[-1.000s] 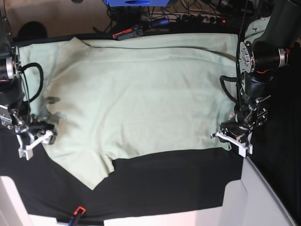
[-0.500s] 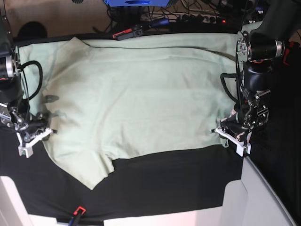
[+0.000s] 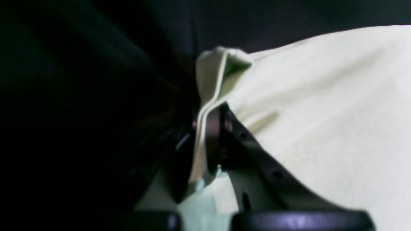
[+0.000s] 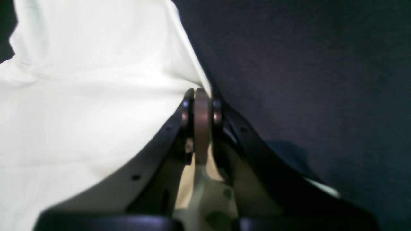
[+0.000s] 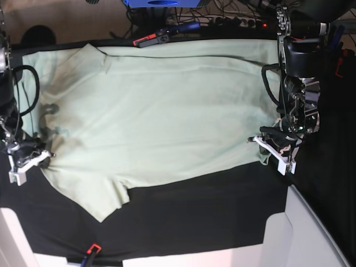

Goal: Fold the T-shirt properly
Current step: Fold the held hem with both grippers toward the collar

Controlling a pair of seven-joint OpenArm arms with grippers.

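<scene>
1. The T-shirt lies spread flat across the black cloth, filling the upper and middle part of the base view from left edge to right.
2. One sleeve of it juts down toward the lower left of the frame, ending in a rounded flap just left of centre.
3. The left arm drops in from the upper right corner of the base view, its forearm running nearly straight down the frame, wrist bent inward toward the shirt.
4. The left gripper sits at the shirt's right edge, jaws pressed together on a fold of the hem.
5. In the left wrist view that pinch is plain: the left gripper has a doubled strip of pale fabric squeezed between its jaws, and the T-shirt fans out to the right of the frame, lifted into a small peak above the tips.
6. The right arm comes down the far left edge of the base view, mostly cut off by the frame.
7. The right gripper is low at the shirt's left edge, tips aimed right.
8. In the right wrist view the right gripper is clamped tight, and the T-shirt edge runs straight into the closed tips, dark cloth to the right.
</scene>
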